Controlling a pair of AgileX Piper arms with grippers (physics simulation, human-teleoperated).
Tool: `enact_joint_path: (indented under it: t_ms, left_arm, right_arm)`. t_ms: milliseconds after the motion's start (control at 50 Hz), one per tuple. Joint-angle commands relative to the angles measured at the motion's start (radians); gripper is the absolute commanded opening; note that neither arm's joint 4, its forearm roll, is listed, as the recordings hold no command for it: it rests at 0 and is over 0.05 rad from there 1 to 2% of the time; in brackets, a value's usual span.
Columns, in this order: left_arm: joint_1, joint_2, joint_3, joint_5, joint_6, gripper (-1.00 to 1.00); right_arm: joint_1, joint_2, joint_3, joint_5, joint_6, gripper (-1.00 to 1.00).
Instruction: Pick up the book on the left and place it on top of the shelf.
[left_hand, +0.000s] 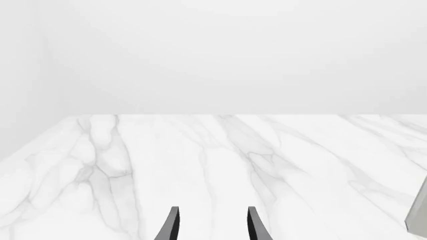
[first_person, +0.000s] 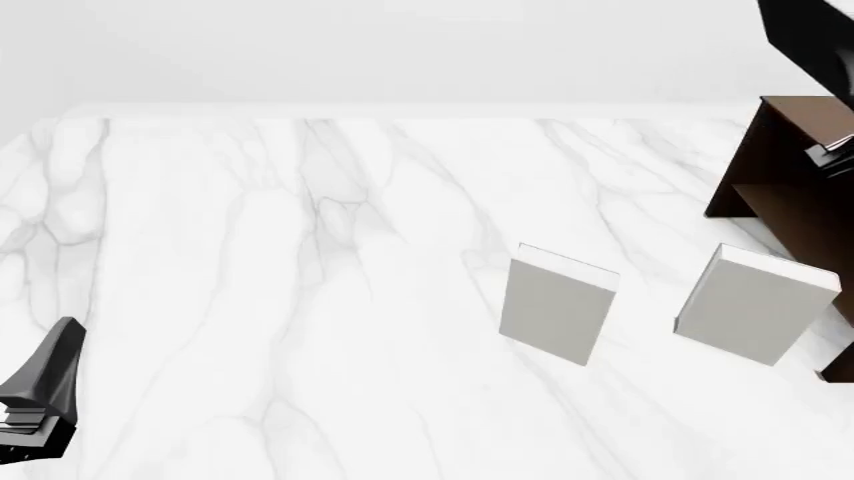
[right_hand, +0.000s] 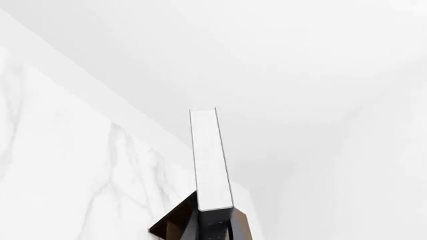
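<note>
- Black left gripper (first_person: 40, 385), near-left corner of the counter (first_person: 267, 300): parked low, well apart from every book; in the left wrist view its fingers (left_hand: 172, 225) stand spread with nothing between them. Judged idle, kept clear of the other arm's work.
- Grey-white book, middle (first_person: 558, 303): standing upright on the counter, right of centre. Not the task's item.
- Grey-white book, right (first_person: 754, 303): upright, tilted a little, just beside the shelf's near end.
- Dark brown shelf (first_person: 787, 190): at the counter's right edge, partly cut off by the frame.
- Right gripper (right_hand: 212, 227): fingers pinching the book (right_hand: 211, 160), dark-covered, with its white page edge turned to the wrist camera and pointing away from the arm. In the front view a black shape (first_person: 807, 40) hangs above the shelf top; judged to be the carried book held high for setting down. Not yet resting on the shelf.
- Counter surface: white marble with grey veins.
- Room: plain white walls beyond the far edge.
</note>
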Motion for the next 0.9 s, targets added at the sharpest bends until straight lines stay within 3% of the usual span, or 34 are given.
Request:
enact_joint_path:
  t_ms: [20, 520, 900]
  left_arm:
    - [0.000, 0.000, 0.000, 0.000, 0.000, 1.00]
    - [0.000, 0.000, 0.000, 0.000, 0.000, 1.00]
    - [0.000, 0.000, 0.000, 0.000, 0.000, 1.00]
  right_arm:
    - [-0.036, 0.042, -0.014, -0.044, -0.007, -1.00]
    - [-0.161, 0.039, -0.011, -0.051, -0.059, -1.00]
    - [-0.203, 0.045, -0.067, -0.017, -0.089, -1.00]
